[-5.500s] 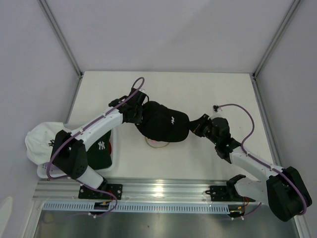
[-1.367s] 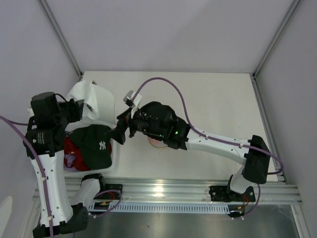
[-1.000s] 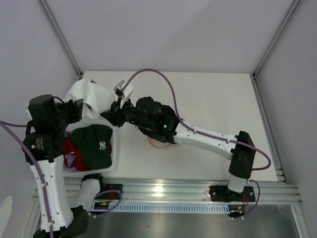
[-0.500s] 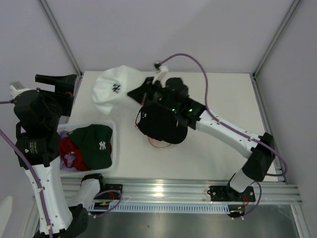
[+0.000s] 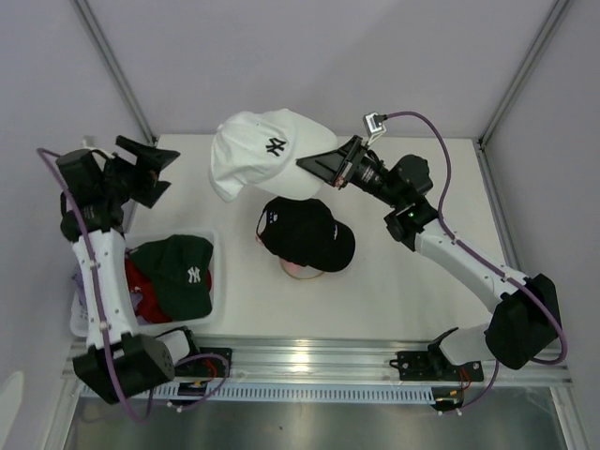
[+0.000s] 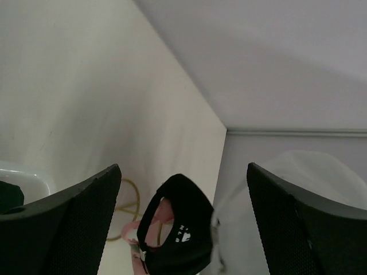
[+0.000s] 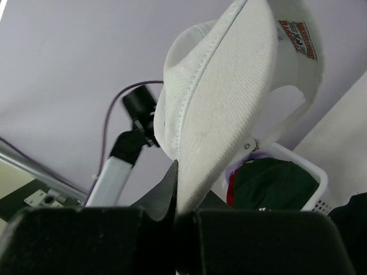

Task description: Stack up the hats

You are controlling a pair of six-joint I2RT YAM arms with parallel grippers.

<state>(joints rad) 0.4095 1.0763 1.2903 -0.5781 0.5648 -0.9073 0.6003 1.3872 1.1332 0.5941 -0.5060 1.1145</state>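
Note:
My right gripper [image 5: 317, 167] is shut on the brim of the white hat [image 5: 265, 153] and holds it in the air behind the black hat [image 5: 307, 232]. In the right wrist view the white brim [image 7: 229, 103] is clamped edge-on between the jaws of the right gripper [image 7: 179, 186]. The black hat sits on a pink hat [image 5: 298, 271] at mid-table. My left gripper [image 5: 153, 170] is open and empty, raised at the far left. Between its spread fingers [image 6: 71, 220] the left wrist view shows the black hat [image 6: 183, 229] far below. A dark green hat [image 5: 185, 273] and a red hat [image 5: 141, 281] lie in the basket.
The white mesh basket [image 5: 214, 246] stands at the near left, under the left arm. A gold wire ring [image 6: 131, 197] lies on the table beneath the stacked hats. Grey walls and frame posts close in the back and both sides.
The white hat passed from my left gripper to my right one. The left jaws opened and the arm drew back left. The right arm carried the hat up and to the right.

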